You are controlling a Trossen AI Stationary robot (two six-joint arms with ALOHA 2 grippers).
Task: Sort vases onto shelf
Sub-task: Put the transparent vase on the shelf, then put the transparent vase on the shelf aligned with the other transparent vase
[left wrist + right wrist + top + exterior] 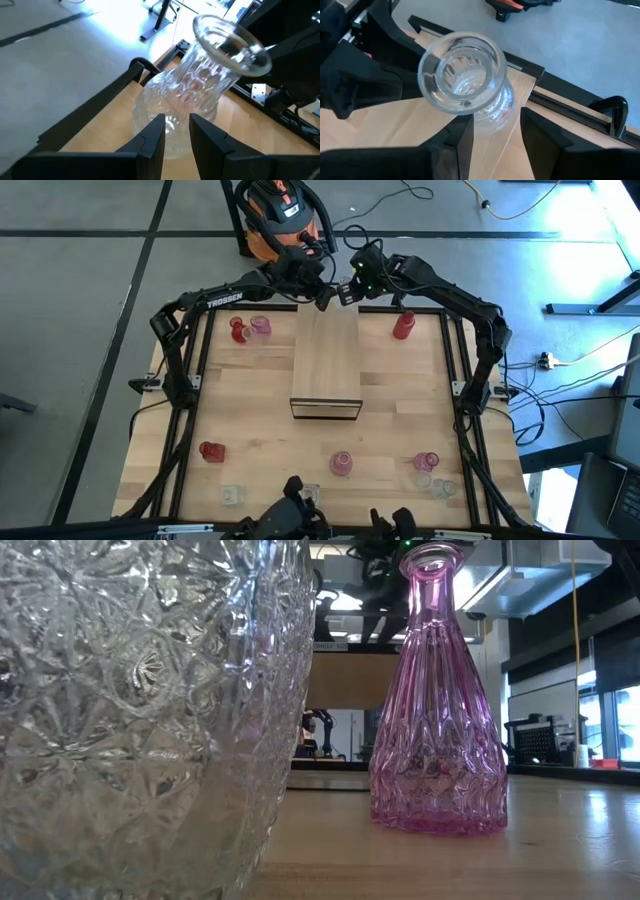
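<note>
Your table [250, 430] carries the shelf [326, 360], a long light-wood plank running from the far edge toward the middle, with its dark front edge facing the near side. Both arms reach in from the sides and meet over the far end of that shelf.

Your left pincer [322, 297] sits at the shelf's far end. In the left wrist view, its fingers [150, 142] stand a little apart with a clear vase [200, 100] just ahead of them, tilted, its flared mouth leaning away. The glass fills the gap between the tips, but you cannot tell from here whether they actually press on it.

Your right pincer [345, 292] is just beside the left one. In the right wrist view its fingers [462, 137] stand apart on either side of a clear vase's base [462, 80], seen mouth-on from above, over the light wood; again contact is unclear, and it may be the same vase.

Elsewhere on the table: a red vase [237, 330] and a pink vase [260, 327] stand touching or nearly so, left of the shelf's far end, and a red bottle-shaped vase [403, 325] stands right of it. Along the near side you have a red vase [211, 451], a pink vase [341, 464], another pink one [427, 462], and small clear vases [233, 496] near the front edge.
</note>
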